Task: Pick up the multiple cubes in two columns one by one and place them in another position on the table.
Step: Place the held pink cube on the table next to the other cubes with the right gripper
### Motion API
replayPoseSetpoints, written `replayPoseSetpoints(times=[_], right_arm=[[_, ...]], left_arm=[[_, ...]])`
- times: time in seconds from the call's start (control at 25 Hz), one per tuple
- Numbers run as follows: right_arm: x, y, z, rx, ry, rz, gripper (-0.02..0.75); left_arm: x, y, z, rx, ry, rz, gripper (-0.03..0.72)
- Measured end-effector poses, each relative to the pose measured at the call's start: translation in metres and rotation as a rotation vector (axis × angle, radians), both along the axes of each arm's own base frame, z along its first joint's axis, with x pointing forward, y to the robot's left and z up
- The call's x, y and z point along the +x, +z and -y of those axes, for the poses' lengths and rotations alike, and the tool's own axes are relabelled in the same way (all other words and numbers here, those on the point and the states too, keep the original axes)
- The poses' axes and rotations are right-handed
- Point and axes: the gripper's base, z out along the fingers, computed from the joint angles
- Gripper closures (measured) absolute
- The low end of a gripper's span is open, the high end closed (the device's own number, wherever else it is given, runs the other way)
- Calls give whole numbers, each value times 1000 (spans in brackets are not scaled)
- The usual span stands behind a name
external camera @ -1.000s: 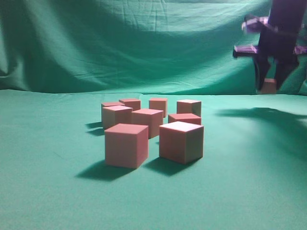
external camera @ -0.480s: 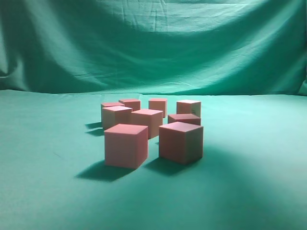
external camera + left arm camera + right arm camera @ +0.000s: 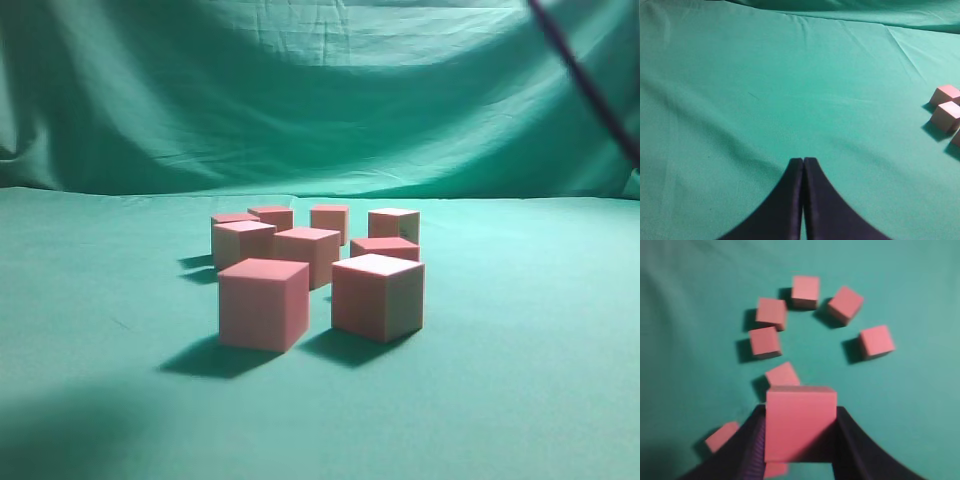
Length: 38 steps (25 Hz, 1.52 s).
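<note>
Table [image 3: 520,380]: nine cubes [image 3: 263,303], one more gripped.

Teal table [image 3: 520,380] carries cubes [image 3: 264,303]

Staged lab-like test setup; teal cloth table [image 3: 520,400]; draped green backdrop [image 3: 300,100]; identical cubes [image 3: 264,303] only props

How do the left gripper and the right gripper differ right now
The left gripper is shut with nothing between its fingers; the right gripper is shut on a cube. The left one looks over bare table; the right one hangs above the scattered cubes. Both have dark fingers.
</note>
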Motion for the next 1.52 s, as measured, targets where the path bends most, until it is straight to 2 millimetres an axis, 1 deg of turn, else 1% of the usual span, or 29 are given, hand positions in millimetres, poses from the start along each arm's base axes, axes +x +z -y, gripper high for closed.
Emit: replayPoseSetpoints(times=[0.08,0.2,0.4,0.52,0.6,0.72,1.04,1.2,1.36,1.52], right_arm=[[-13,-7,-20,-6,75,-11,479],[-25,-23,-47,-25,162,-29,479],[-43,-63,-91,-88,323,-57,479],[-49,-84,-107,-125,395,-65,479],[-49,-96,-112,-146,406,-80,479],[-46,-110,-118,-169,408,-102,479],[-33,-133,-139,-211,388,-151,479],[-28,-138,-144,-236,362,-163,479],[-24,-140,-141,-273,304,-148,479],[-23,-140,-140,-276,282,-145,479]], left_arm=[[0,0,0,0,0,0,688],[0,0,0,0,0,0,688],[0,0,0,0,0,0,688],[0,0,0,0,0,0,688],[0,0,0,0,0,0,688],[0,0,0,0,0,0,688],[0,0,0,0,0,0,688],[0,0,0,0,0,0,688],[0,0,0,0,0,0,688],[0,0,0,0,0,0,688]])
